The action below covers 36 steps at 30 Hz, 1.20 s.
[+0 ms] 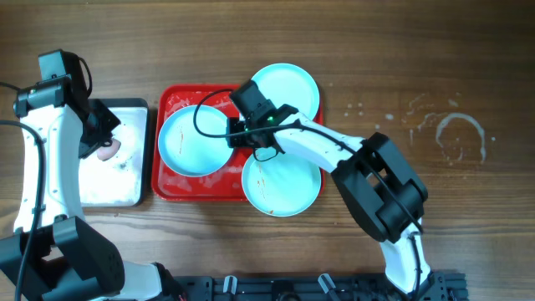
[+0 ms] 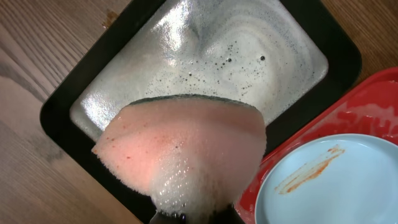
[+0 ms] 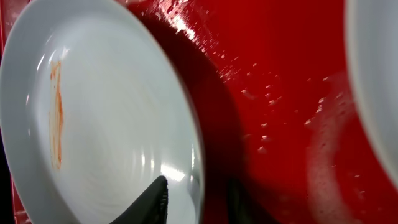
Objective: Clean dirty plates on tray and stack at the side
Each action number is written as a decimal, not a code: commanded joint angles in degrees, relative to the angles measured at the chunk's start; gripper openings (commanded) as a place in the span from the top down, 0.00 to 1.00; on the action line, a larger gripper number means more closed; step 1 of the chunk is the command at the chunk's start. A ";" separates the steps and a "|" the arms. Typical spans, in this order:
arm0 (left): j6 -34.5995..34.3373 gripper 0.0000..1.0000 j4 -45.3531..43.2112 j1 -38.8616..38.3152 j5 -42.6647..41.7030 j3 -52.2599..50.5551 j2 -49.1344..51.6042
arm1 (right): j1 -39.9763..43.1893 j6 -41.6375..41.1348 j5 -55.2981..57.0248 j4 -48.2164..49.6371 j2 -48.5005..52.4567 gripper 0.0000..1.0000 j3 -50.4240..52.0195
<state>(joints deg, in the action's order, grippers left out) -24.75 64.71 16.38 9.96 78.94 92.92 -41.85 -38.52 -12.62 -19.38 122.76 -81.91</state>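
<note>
Three pale blue plates lie on or across the red tray (image 1: pixel 171 180). The left plate (image 1: pixel 188 144) lies inside the tray and bears an orange smear. My right gripper (image 1: pixel 238 134) is closing on its right rim: in the right wrist view one finger (image 3: pixel 155 202) rests on the plate (image 3: pixel 106 124) and the other sits under the rim. A second plate (image 1: pixel 286 88) overhangs the tray's far edge. A third plate (image 1: pixel 282 186) overhangs the near edge. My left gripper (image 1: pixel 104 144) is shut on a foamy pink sponge (image 2: pixel 186 149), which hides its fingers.
A black-rimmed tray (image 1: pixel 113 184) with soapy water stands left of the red tray, under the sponge. The red tray's floor (image 3: pixel 280 93) is wet. Water streaks mark the wooden table at the far right (image 1: pixel 456 134).
</note>
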 commanded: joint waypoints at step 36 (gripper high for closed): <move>7.30 0.96 -14.43 -19.34 -6.34 -3.26 11.02 | 0.26 0.55 -2.29 -1.03 4.28 0.96 -0.66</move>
<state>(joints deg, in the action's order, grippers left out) -12.80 50.09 -1.23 -2.66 77.65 98.43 -42.11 -38.92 -15.05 -19.00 124.73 -82.96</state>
